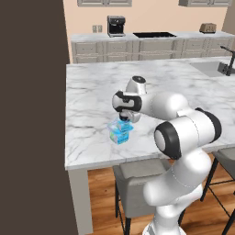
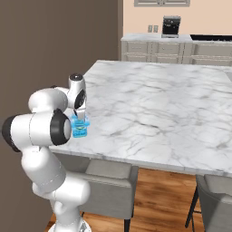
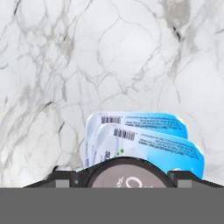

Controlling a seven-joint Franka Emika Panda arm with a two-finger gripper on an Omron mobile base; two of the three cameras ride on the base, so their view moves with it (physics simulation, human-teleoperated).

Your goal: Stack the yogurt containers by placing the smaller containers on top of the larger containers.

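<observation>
The gripper (image 3: 127,183) has its fingers spread either side of the small dark yogurt cup (image 3: 127,175), which sits over the blue yogurt packs (image 3: 144,142) on the marble counter (image 3: 87,65) (contact unclear). Stacking looks nearly done; only withdrawing remains, I judge.

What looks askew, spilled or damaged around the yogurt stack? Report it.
The upper blue pack sits twisted and shifted off the one beneath it. The small dark cup sits over the blue yogurt packs between the fingers of the gripper. The packs stand upright near the edge of the marble counter, with no spill or damage visible. Whether the cup is centred, the gripper hides.
</observation>
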